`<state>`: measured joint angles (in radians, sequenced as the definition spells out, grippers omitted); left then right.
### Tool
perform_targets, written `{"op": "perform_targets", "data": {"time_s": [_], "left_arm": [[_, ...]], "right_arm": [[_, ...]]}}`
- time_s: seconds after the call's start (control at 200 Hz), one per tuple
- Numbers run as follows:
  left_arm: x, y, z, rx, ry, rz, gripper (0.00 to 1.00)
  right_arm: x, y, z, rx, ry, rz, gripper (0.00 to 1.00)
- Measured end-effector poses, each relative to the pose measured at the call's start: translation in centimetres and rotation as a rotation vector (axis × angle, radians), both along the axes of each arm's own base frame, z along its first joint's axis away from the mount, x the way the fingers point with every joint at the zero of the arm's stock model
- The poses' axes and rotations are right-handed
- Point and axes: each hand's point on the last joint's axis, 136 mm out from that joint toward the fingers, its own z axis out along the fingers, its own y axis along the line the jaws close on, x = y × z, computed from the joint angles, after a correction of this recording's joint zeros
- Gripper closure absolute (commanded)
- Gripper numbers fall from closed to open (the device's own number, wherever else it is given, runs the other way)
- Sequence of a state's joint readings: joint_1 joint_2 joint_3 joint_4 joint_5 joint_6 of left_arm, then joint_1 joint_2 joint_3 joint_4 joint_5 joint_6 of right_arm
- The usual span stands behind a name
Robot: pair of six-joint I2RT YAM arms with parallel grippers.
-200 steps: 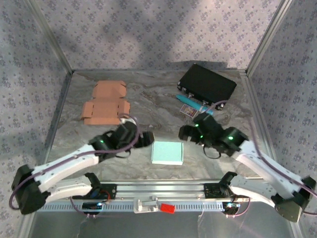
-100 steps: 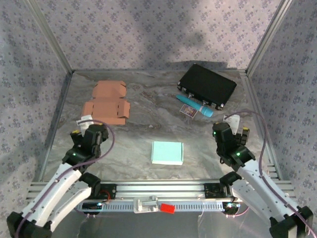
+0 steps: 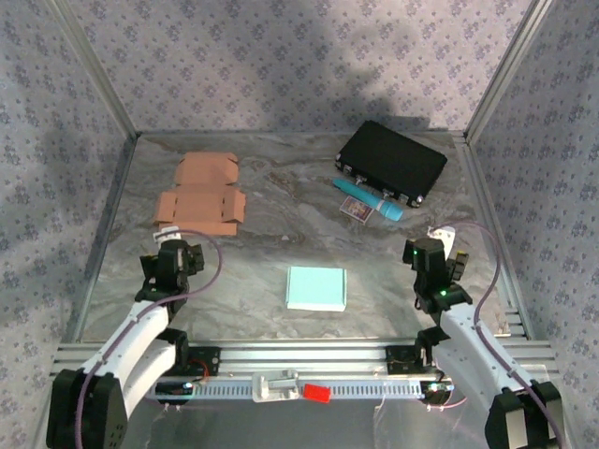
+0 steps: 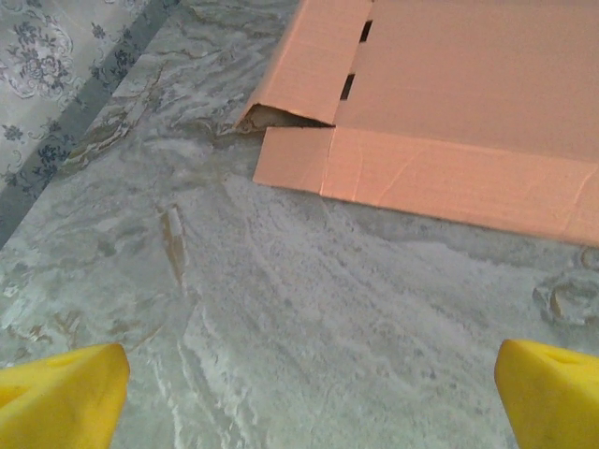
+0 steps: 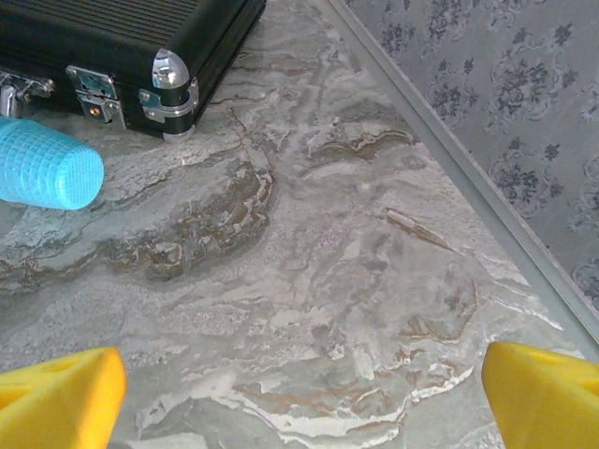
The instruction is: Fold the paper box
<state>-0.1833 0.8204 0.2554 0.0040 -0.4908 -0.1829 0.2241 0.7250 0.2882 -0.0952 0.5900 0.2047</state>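
The teal paper box lay near the middle of the marbled surface, a little toward 6 o'clock, flat on its broad face and apparently closed into a shallow rectangle. A tan cardboard blank lay unfolded at 10 o'clock. The left end effector hung at 8 o'clock, just short of that blank's near edge, with its yellow fingertips spread wide apart and nothing between them. The right end effector hung at 4 o'clock, equally wide and empty, with a black case and a blue tube beyond it toward 1 o'clock. The box looked like thin paperboard: light, easily creased or dented, and likely to skate across the smooth surface under a sideways push. A sound hold would probably be a gentle pinch on a free flap or side edge rather than on the broad top, with the other end effector bracing the opposite side.
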Motion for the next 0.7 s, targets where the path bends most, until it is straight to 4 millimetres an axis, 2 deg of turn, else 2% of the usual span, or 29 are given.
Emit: {"op": "perform_targets", "data": {"time_s": [0.07,0.125,0.19,0.24,0.29,0.355,0.39,0.445,0.535,0.605,0.7], "left_arm": [[0.2,-0.1,0.6,-0.013,-0.021,-0.007,0.0],[0.4,-0.3,2.1,-0.028,-0.06,-0.011,0.0],[0.5,-0.6,5.7,-0.085,-0.149,-0.003,0.0],[0.2,0.0,9.3,-0.196,-0.258,0.083,0.0],[-0.3,0.8,12.0,-0.284,-0.343,0.142,0.0],[-0.9,1.9,13.6,-0.381,-0.408,0.19,0.0],[-1.0,2.5,13.2,-0.424,-0.389,0.225,0.0],[-0.8,3.0,11.2,-0.474,-0.276,0.293,0.0],[-0.4,2.5,7.4,-0.533,-0.093,0.364,0.0],[-1.4,2.8,4.4,-0.567,0.03,0.449,0.0],[-1.6,3.5,2.5,-0.583,0.169,0.555,0.0]], "right_arm": [[0.3,0.5,0.9,-0.011,-0.029,0.034,0.01],[0.5,1.6,2.2,-0.015,-0.067,0.082,0.01],[0.9,3.1,4.7,0.033,-0.111,0.127,0.01],[1.0,3.6,7.0,0.14,-0.128,0.106,0.01],[1.7,3.8,9.8,0.237,-0.167,0.095,0.01],[3.0,4.8,12.4,0.378,-0.21,0.117,0.01],[3.5,5.5,12.7,0.433,-0.203,0.127,0.01],[4.3,7.7,12.1,0.477,-0.132,0.158,0.01],[5.4,14.2,10.1,0.485,0.04,0.273,0.01],[5.6,19.4,8.1,0.467,0.17,0.356,0.01],[5.7,25.2,7.0,0.453,0.27,0.442,0.01]]}}
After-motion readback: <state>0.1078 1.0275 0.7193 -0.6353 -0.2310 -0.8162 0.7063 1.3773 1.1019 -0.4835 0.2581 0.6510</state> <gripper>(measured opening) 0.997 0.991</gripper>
